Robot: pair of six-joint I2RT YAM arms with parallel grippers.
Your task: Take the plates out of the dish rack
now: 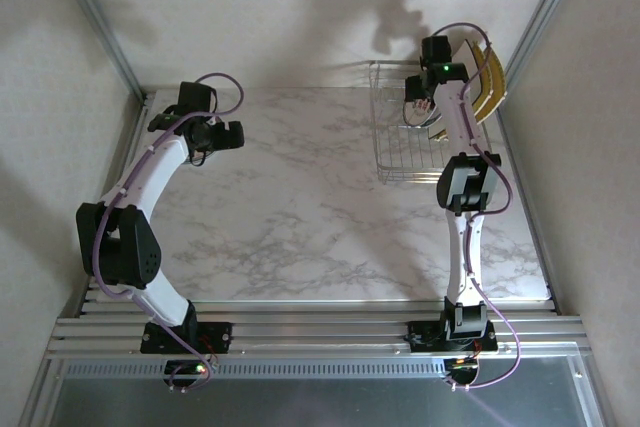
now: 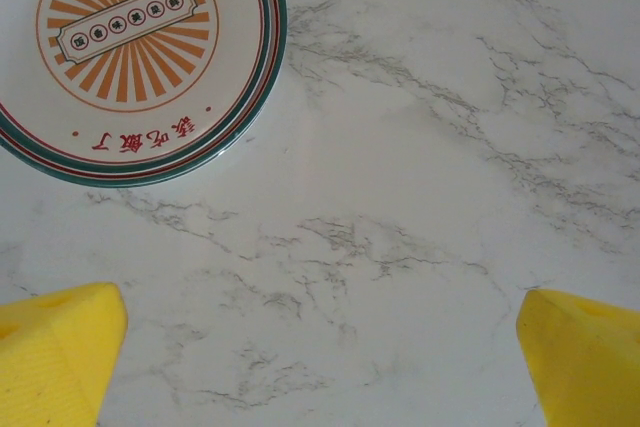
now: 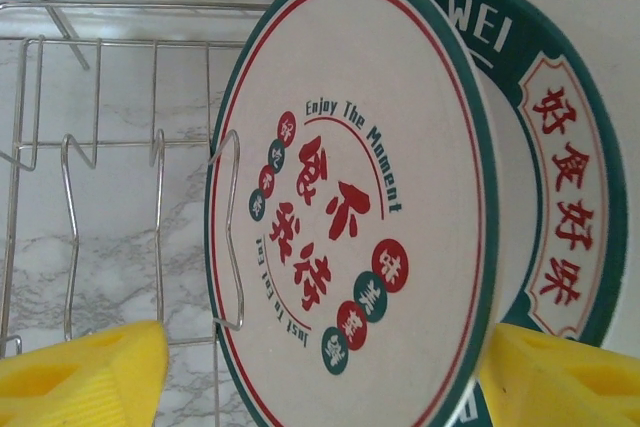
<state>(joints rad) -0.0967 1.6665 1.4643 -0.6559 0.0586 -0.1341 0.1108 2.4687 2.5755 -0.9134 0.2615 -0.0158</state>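
Yellow fingers [image 3: 85,377] of your right gripper [image 3: 320,377] straddle the front plate [image 3: 340,187], spread (left gripper [image 2: 320,347] too): pinch, then lift.

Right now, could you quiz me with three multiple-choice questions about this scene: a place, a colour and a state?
1. Where is the sunburst plate? A) held in the air B) flat on the marble table C) leaning on a wall
2. What colour rims the front plate in the dish rack? A) pink B) dark green C) purple
3. How is the left tool? A) open, holding nothing B) shut on a plate C) shut on a wire
Answers: 1 B, it lies face up on the marble. 2 B, a green band circles its edge. 3 A, its yellow fingers stand far apart over bare table.
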